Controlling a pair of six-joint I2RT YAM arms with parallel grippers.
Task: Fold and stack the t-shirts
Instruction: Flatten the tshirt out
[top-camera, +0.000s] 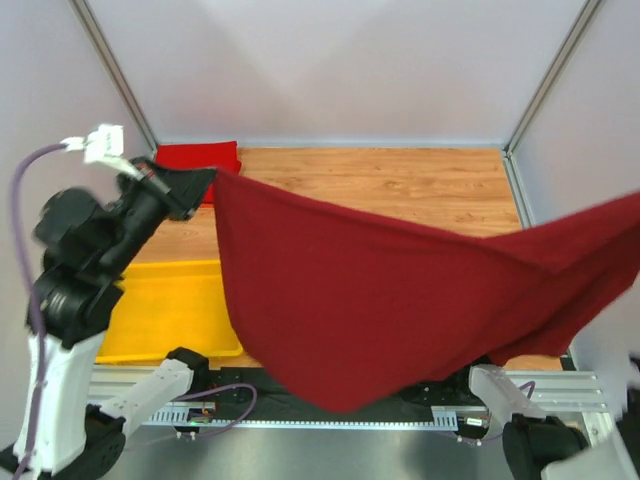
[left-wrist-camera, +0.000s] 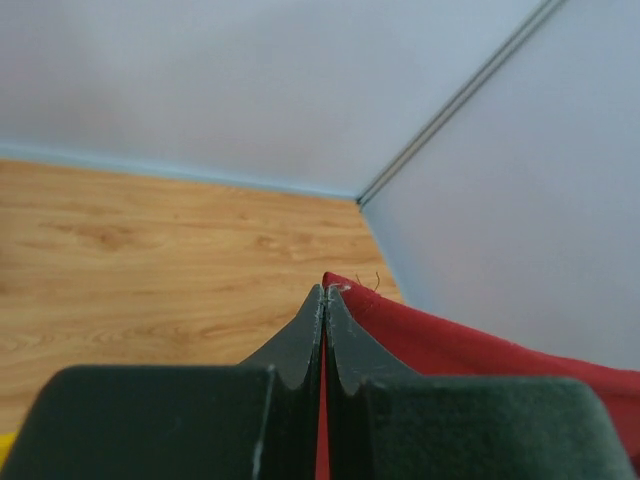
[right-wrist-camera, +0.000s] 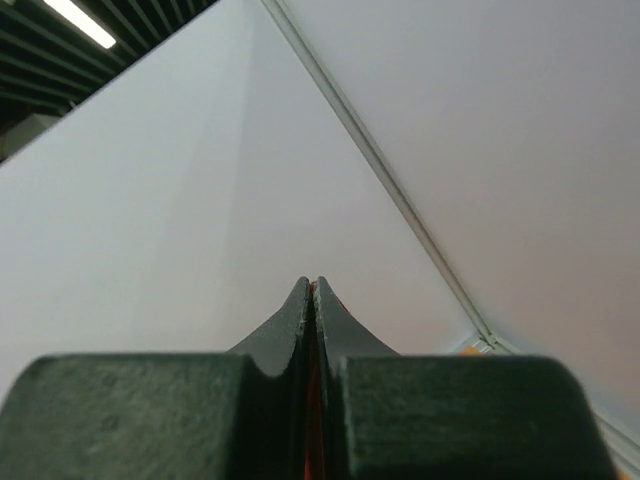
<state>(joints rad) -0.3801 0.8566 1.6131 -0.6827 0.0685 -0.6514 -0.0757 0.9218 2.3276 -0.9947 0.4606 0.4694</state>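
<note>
A dark maroon t-shirt (top-camera: 380, 290) hangs spread in the air above the wooden table, sagging to a point near the front edge. My left gripper (top-camera: 208, 180) is raised at the back left and shut on one corner of it; in the left wrist view the gripper (left-wrist-camera: 325, 290) pinches the maroon cloth (left-wrist-camera: 450, 345). The shirt's other end runs off the right edge of the top view, where my right gripper is out of frame. The right wrist view shows that gripper (right-wrist-camera: 311, 282) shut, with a red sliver between its jaws. A brighter red t-shirt (top-camera: 198, 157) lies folded at the back left corner.
A yellow tray (top-camera: 170, 310) lies on the table's left side, under my left arm. The wooden tabletop (top-camera: 400, 185) is boxed in by pale walls with metal corner posts (top-camera: 545, 85). The arm bases stand on the front rail.
</note>
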